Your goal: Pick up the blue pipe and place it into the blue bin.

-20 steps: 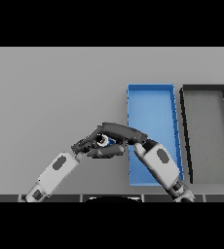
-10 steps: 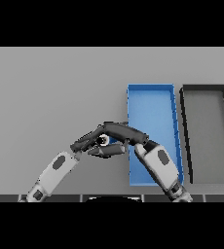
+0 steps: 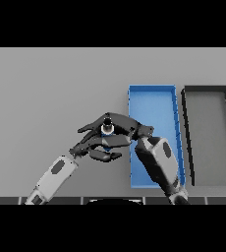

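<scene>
Compared with a second ago, the right hand sits slightly higher in the head view and both hands remain overlapped at the same spot just left of the blue bin [image 3: 152, 101].

Nearest, the left arm comes up from the lower left, a white and grey forearm ending in the dark left hand [image 3: 98, 147], whose fingers are curled loosely beneath the other hand; whether they grip anything cannot be told. The right arm rises from the lower edge across the near end of the bin, and the right hand [image 3: 120, 125] reaches leftward with its fingers bent over a small object.

That object, the blue pipe [image 3: 106, 130], shows only as a small pale round end with a dark centre and a sliver of blue, tucked between the fingers of the two hands over the grey table [image 3: 46, 88]. The right hand's fingers appear to close round it.

Farther back, the blue bin is a long, shallow rectangular tray with thin upright walls, and its visible floor is bare. Just to its right lies a black bin [image 3: 208, 135] of the same shape, with a grey floor.
</scene>
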{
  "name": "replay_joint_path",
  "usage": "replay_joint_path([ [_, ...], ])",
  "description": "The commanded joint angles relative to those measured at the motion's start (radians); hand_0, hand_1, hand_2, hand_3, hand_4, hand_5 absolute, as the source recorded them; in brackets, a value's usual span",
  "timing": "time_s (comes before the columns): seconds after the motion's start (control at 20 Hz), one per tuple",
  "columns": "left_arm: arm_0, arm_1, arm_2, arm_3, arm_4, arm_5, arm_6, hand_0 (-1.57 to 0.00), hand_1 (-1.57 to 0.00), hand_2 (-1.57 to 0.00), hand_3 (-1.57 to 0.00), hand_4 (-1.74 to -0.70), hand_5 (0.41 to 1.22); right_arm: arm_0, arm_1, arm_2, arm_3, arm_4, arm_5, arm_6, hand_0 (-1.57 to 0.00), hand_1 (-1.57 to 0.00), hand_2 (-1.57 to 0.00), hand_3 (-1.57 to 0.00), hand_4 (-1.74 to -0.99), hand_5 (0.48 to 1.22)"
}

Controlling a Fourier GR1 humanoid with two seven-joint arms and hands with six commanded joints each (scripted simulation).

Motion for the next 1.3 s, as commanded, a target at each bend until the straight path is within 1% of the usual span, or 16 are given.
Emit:
replay_joint_path([
  [0.0,0.003,0.005,0.003,0.002,0.007,-0.007,-0.001,0.0,0.0,0.0,0.0,-0.87,0.523,-0.033,-0.018,-0.007,0.007,-0.02,-0.024,0.004,-1.57,-1.57,-1.57,-1.57,-1.493,1.221],
  [0.05,0.0,0.0,-0.001,-0.001,0.005,-0.005,0.01,0.0,0.0,0.0,0.0,-0.86,0.515,-0.077,-0.049,-0.006,0.015,-0.043,-0.065,0.006,-1.57,-1.57,-1.57,-1.57,-1.492,1.221],
  [0.15,-0.003,-0.003,-0.002,0.009,0.001,-0.007,-0.002,0.0,0.0,0.0,0.0,-0.86,0.503,-0.153,-0.101,-0.013,0.002,-0.101,-0.136,0.002,-1.57,-1.57,-1.57,-1.57,-1.493,1.221],
  [0.2,-0.004,0.003,-0.001,0.0,0.004,-0.013,-0.009,0.0,0.0,0.0,0.0,-0.86,0.498,-0.198,-0.118,-0.037,0.003,-0.117,-0.136,-0.006,-1.57,-1.57,-1.57,-1.57,-1.494,1.221],
  [0.25,0.0,0.001,-0.006,-0.008,0.001,-0.01,-0.005,0.0,0.0,0.0,0.0,-0.86,0.493,-0.248,-0.139,-0.059,0.022,-0.107,-0.131,-0.021,-1.57,-1.57,-1.57,-1.57,-1.494,1.221],
  [0.3,-0.002,0.012,0.003,-0.013,0.012,-0.015,0.0,0.0,0.0,0.0,0.0,-0.87,0.486,-0.303,-0.158,-0.088,0.052,-0.115,-0.122,-0.035,-1.57,-1.57,-1.57,-1.57,-1.495,1.221],
  [0.35,-0.001,0.007,-0.004,-0.008,0.004,-0.015,-0.001,0.0,0.0,0.0,0.0,-0.87,0.485,-0.348,-0.177,-0.127,0.086,-0.119,-0.141,-0.047,-1.57,-1.57,-1.57,-1.57,-1.496,1.221],
  [0.4,0.006,0.009,-0.008,-0.013,-0.001,-0.014,-0.014,0.0,0.0,0.0,0.0,-0.87,0.484,-0.369,-0.194,-0.152,0.103,-0.109,-0.155,-0.059,-1.57,-1.57,-1.57,-1.57,-1.496,1.221],
  [0.5,0.0,0.008,-0.007,-0.022,0.0,-0.01,0.007,0.0,0.0,0.0,0.0,-0.86,0.484,-0.417,-0.222,-0.202,0.17,-0.068,-0.192,-0.084,-1.57,-1.57,-1.57,-1.57,-1.497,1.221],
  [0.65,0.014,0.025,-0.004,-0.042,-0.001,-0.006,0.015,0.0,0.0,0.0,0.0,-0.84,0.481,-0.441,-0.282,-0.257,0.281,0.024,-0.196,-0.106,-1.57,-1.57,-1.57,-1.57,-1.498,1.221],
  [0.7,0.018,0.028,-0.002,-0.047,0.004,-0.006,0.025,0.0,0.0,0.0,0.0,-0.84,0.477,-0.438,-0.3,-0.279,0.334,0.049,-0.191,-0.114,-1.57,-1.57,-1.57,-1.57,-1.498,1.221],
  [0.9,0.012,0.034,0.011,-0.028,-0.011,0.007,0.015,0.0,0.0,0.0,0.0,-0.83,0.465,-0.37,-0.341,-0.35,0.444,0.093,-0.207,-0.086,-1.57,-1.57,-1.57,-1.57,-1.499,1.221],
  [1.05,0.011,0.04,0.014,-0.033,-0.009,0.006,0.02,0.0,0.0,0.0,0.0,-0.82,0.462,-0.267,-0.355,-0.376,0.457,0.132,-0.225,-0.066,-1.57,-1.57,-1.57,-1.57,-1.499,1.221],
  [1.15,0.004,0.03,0.009,-0.019,-0.015,0.006,0.021,0.0,0.0,0.0,0.0,-0.83,0.463,-0.183,-0.347,-0.372,0.438,0.151,-0.232,-0.031,-1.57,-1.57,-1.57,-1.57,-1.499,1.221],
  [1.2,0.008,0.03,0.007,-0.019,-0.018,0.007,0.02,0.0,0.0,0.0,0.0,-0.83,0.464,-0.149,-0.348,-0.371,0.423,0.167,-0.248,0.002,-1.57,-1.57,-1.57,-1.57,-1.499,1.221],
  [1.25,0.015,0.045,0.012,-0.026,-0.014,0.001,0.005,0.0,0.0,0.0,0.0,-0.83,0.466,-0.109,-0.346,-0.377,0.42,0.183,-0.262,0.006,-1.57,-1.57,-1.57,-1.57,-1.499,1.221],
])
